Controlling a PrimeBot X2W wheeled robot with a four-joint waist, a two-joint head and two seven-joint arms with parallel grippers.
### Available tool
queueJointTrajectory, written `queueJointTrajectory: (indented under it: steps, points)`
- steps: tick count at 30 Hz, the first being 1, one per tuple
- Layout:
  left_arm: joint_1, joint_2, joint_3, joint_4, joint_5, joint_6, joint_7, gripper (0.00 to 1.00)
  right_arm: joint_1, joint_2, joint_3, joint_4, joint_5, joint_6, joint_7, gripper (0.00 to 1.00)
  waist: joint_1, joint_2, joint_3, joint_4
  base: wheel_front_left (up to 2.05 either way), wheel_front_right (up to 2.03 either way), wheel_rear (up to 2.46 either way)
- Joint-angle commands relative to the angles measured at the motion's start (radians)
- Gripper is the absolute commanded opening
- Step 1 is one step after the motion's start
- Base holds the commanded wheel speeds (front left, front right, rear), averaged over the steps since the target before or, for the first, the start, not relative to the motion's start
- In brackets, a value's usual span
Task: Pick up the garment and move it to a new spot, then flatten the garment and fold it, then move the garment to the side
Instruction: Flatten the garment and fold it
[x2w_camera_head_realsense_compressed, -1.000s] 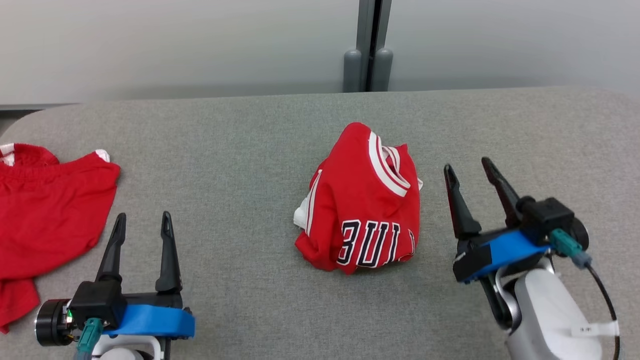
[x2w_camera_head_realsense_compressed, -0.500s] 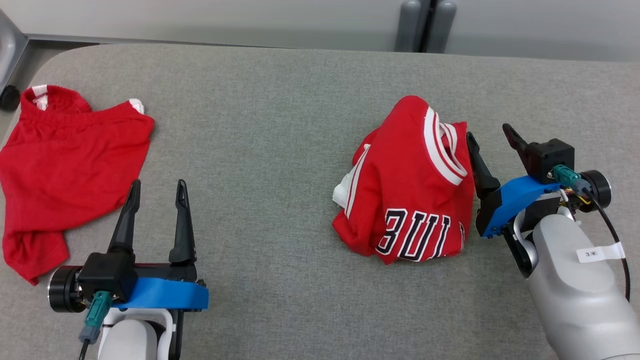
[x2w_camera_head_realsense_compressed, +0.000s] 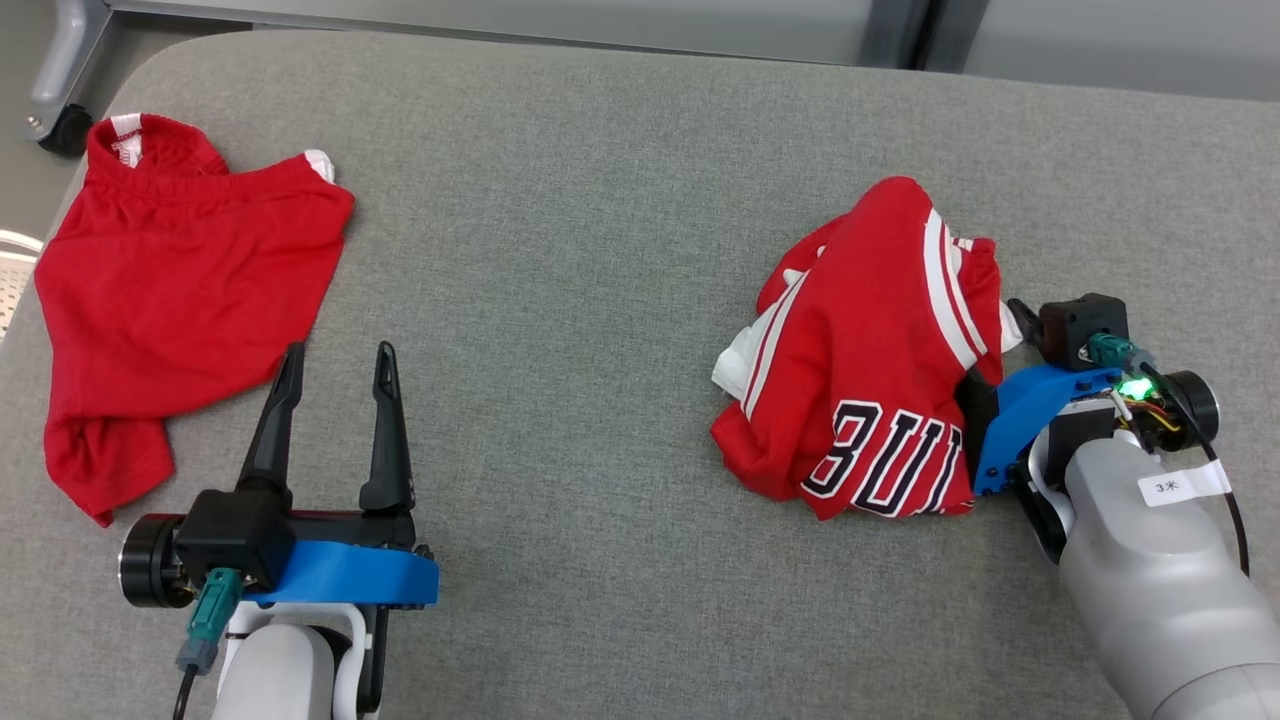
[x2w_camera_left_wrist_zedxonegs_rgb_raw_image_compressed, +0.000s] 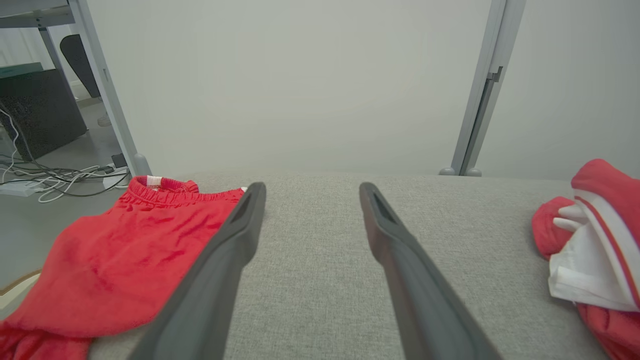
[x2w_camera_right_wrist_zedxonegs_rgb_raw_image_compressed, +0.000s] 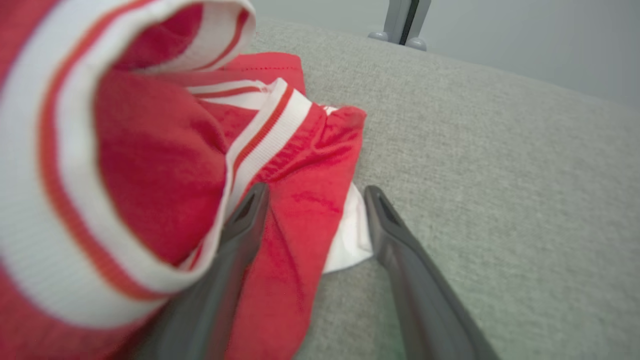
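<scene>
1. Roughly at 3 o'clock in the head view, the crumpled red garment (x2w_camera_head_realsense_compressed: 870, 380), a basketball jersey, sits heaped on the grey worktop (x2w_camera_head_realsense_compressed: 600, 200).
2. Its long axis runs from 1 o'clock, where the white-striped trim points, to about 6 o'clock, where the lettering lies.
3. The right pincer (x2w_camera_right_wrist_zedxonegs_rgb_raw_image_compressed: 314, 197) is the nearer one. It stands wide open at the heap's 3 o'clock edge, with a red fold between its fingers, not yet gripped.
4. The left pincer (x2w_camera_head_realsense_compressed: 340, 355), open and empty, hovers at 8 o'clock, near red shorts (x2w_camera_head_realsense_compressed: 190, 290).
</scene>
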Motion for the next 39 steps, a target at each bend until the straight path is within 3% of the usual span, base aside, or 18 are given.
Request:
queueJointTrajectory:
  steps: [1, 4, 5, 6, 14, 24, 31, 39]
  points:
    - [-0.011, -0.001, -0.003, -0.001, -0.005, 0.006, -0.003, 1.00, 0.003, 0.009, 0.007, 0.028, 0.009, 0.000, 0.011, 1.00, 0.0000, 0.0000, 0.001, 0.000, 0.00, 0.00, 0.00]
    - [-0.010, -0.001, -0.006, 0.002, -0.007, 0.010, -0.003, 1.00, -0.003, 0.021, 0.023, 0.066, 0.033, 0.000, 0.031, 0.97, 0.0000, 0.0000, 0.002, -0.001, 0.00, 0.00, 0.00]
    - [-0.009, -0.001, -0.007, 0.003, -0.007, 0.012, -0.003, 1.00, -0.002, 0.026, 0.030, 0.074, 0.043, 0.000, 0.039, 0.25, 0.0000, 0.0000, 0.001, -0.003, 0.00, 0.00, 0.00]
    - [-0.009, -0.001, -0.007, 0.004, -0.008, 0.014, -0.003, 1.00, -0.003, 0.029, 0.037, 0.080, 0.052, 0.000, 0.039, 0.00, 0.0000, 0.0000, 0.000, -0.006, 0.00, 0.00, 0.00]
    - [0.012, -0.001, 0.002, 0.007, 0.002, 0.010, -0.003, 1.00, -0.008, -0.020, 0.055, 0.028, 0.119, 0.000, 0.002, 0.00, 0.0000, 0.0000, -0.042, -0.042, 0.00, 0.00, 0.00]
    - [0.047, -0.001, 0.028, 0.004, 0.013, 0.000, -0.003, 1.00, 0.081, -0.121, -0.044, -0.265, 0.143, 0.000, 0.000, 0.00, 0.0000, 0.0000, -0.115, -0.098, 0.00, 0.00, 0.00]
    - [0.075, -0.001, 0.034, 0.007, 0.008, -0.006, -0.003, 1.00, 0.167, -0.055, -0.038, -0.487, 0.096, 0.000, 0.000, 0.00, 0.0000, 0.0000, -0.158, -0.116, 0.00, 0.00, 0.00]
    - [0.091, -0.001, 0.034, 0.001, -0.013, -0.003, -0.003, 1.00, 0.281, 0.049, 0.172, -0.671, 0.124, 0.000, 0.001, 0.00, 0.0000, 0.0000, -0.180, -0.091, 0.00, 0.00, 0.00]
